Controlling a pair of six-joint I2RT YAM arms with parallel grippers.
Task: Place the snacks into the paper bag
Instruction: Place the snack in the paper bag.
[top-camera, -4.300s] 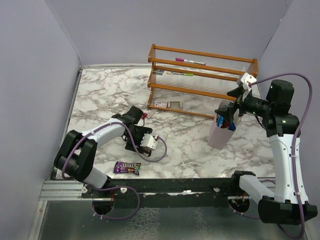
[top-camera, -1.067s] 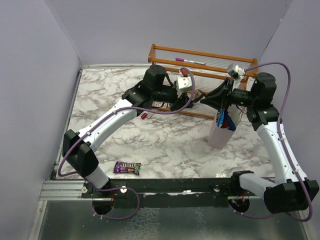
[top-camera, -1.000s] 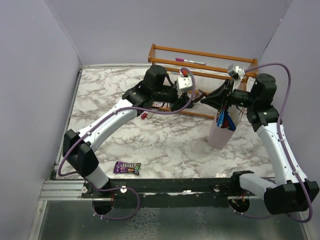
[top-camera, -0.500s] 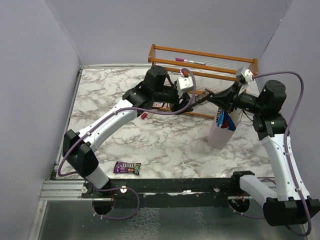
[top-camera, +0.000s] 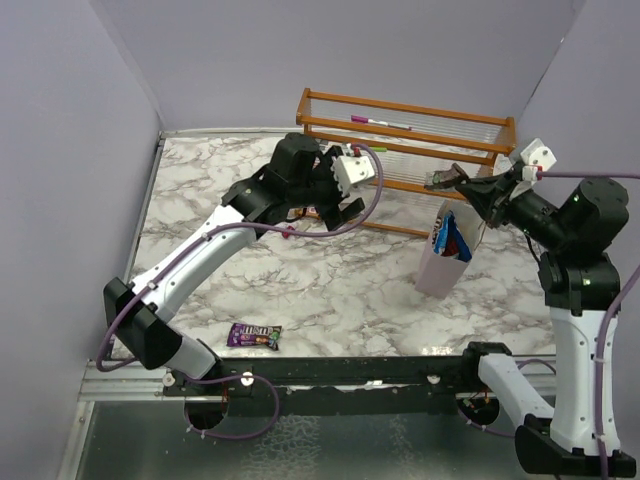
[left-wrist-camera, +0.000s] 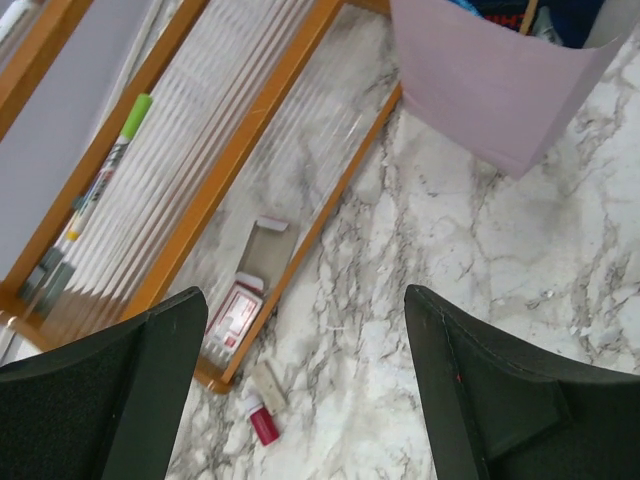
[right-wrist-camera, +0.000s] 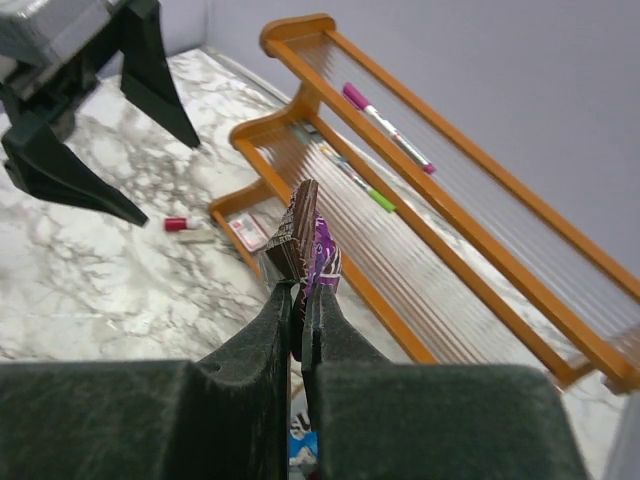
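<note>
- the held snack (right-wrist-camera: 306, 232) is a thin bar in a dark brown wrapper with a bright purple patch on one side. it is seen edge-on, and its crimped end sticks out past the fingertips.
- the right claw (right-wrist-camera: 300, 292) is pressed together on this bar, both fingers pinching its lower end. it holds the bar in the air, clear of the table.
- the paper bag (top-camera: 438, 268) stands upright just below the right claw and a little nearer the arm bases. it is pale pinkish-lilac and its mouth is open.
- wrapped snacks (top-camera: 452, 238) in blue, red and white poke out of the bag's top, right under the claw's fingers.
- the left claw (top-camera: 338, 192) is spread wide with nothing between its fingers. it hangs above the marble table (top-camera: 330, 290), facing the right claw's tip and well apart from it. in its own camera the bag sits ahead and to the right of the fingers.
- a dark purple packet (top-camera: 253, 335) lies flat on the table, far behind the left claw, near the arm bases.
- a wooden rack (top-camera: 405, 150) with clear ribbed shelves stands beyond both claws. it has a pink marker (right-wrist-camera: 385, 125) on its top shelf and a green marker (right-wrist-camera: 366, 190) on the shelf below.
- below the left claw, a small red-and-white card (left-wrist-camera: 237, 312) lies on the rack's lowest shelf. a tiny red cylinder (left-wrist-camera: 262, 420) lies just beside the rack's foot.
</note>
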